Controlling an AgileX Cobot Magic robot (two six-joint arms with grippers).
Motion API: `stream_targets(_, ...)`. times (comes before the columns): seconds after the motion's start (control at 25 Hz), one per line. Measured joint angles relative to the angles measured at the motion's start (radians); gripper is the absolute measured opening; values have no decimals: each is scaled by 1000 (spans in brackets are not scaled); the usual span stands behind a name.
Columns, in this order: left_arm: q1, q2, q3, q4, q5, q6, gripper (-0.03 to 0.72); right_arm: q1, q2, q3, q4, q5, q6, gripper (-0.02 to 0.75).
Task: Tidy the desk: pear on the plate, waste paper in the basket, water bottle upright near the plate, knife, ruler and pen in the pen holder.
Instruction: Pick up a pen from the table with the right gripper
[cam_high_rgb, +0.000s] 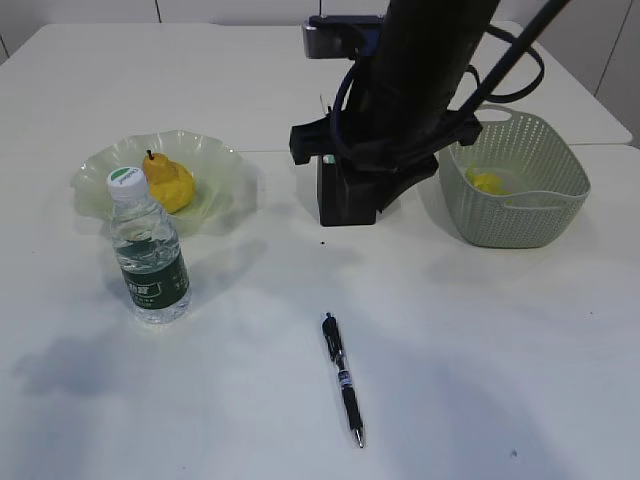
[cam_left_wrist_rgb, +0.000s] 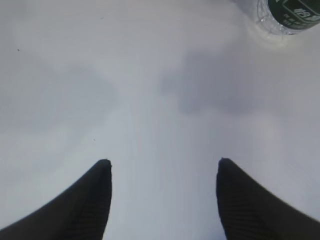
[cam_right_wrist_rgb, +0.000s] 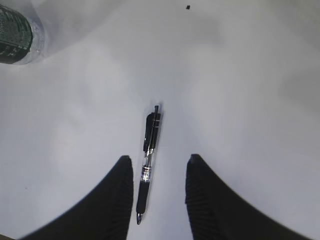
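The black pen (cam_high_rgb: 343, 380) (cam_right_wrist_rgb: 149, 157) lies on the desk (cam_high_rgb: 480, 330), tip toward the front edge. My right gripper (cam_right_wrist_rgb: 159, 157) hovers open above it, the pen showing between the fingers, nearer the left one. My left gripper (cam_left_wrist_rgb: 164, 160) is open and empty over bare desk, with the water bottle (cam_left_wrist_rgb: 290, 14) at the view's top right. The bottle (cam_high_rgb: 148, 250) stands upright beside the plate (cam_high_rgb: 225, 170), which holds the pear (cam_high_rgb: 170, 183). Yellow waste paper (cam_high_rgb: 488, 182) lies in the basket (cam_high_rgb: 520, 215). A black arm (cam_high_rgb: 410, 90) largely hides the pen holder (cam_high_rgb: 338, 205). Knife and ruler are out of view.
A small dark speck (cam_high_rgb: 322, 243) lies on the desk in front of the pen holder. Arm shadows fall on the desk at front left (cam_high_rgb: 80, 370). The desk's far edge runs behind the basket and plate.
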Motion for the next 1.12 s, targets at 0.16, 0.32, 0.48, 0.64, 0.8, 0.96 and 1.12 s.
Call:
stream_targets(0.16, 0, 0, 0, 0, -2, 0, 466, 5, 48, 0, 32, 30, 30, 270)
stream_targets(0.32, 0, 0, 0, 0, -6, 0, 466, 8, 119, 0, 51, 49, 36, 271)
stream_targets(0.48, 0, 0, 0, 0, -18, 0, 466, 23, 186, 0, 52, 49, 38, 273)
stream_targets(0.64, 0, 0, 0, -2, -25, 0, 466, 54, 242, 0, 52, 49, 38, 311)
stream_targets(0.8, 0, 0, 0, -4, -27, 0, 466, 73, 279, 0, 52, 33, 42, 346)
stream_targets(0.96, 0, 0, 0, -4, -29, 0, 466, 74, 299, 0, 47, 1, 46, 349)
stream_targets(1.12, 0, 0, 0, -5, -29, 0, 466, 74, 318, 0, 46, -15, 48, 349)
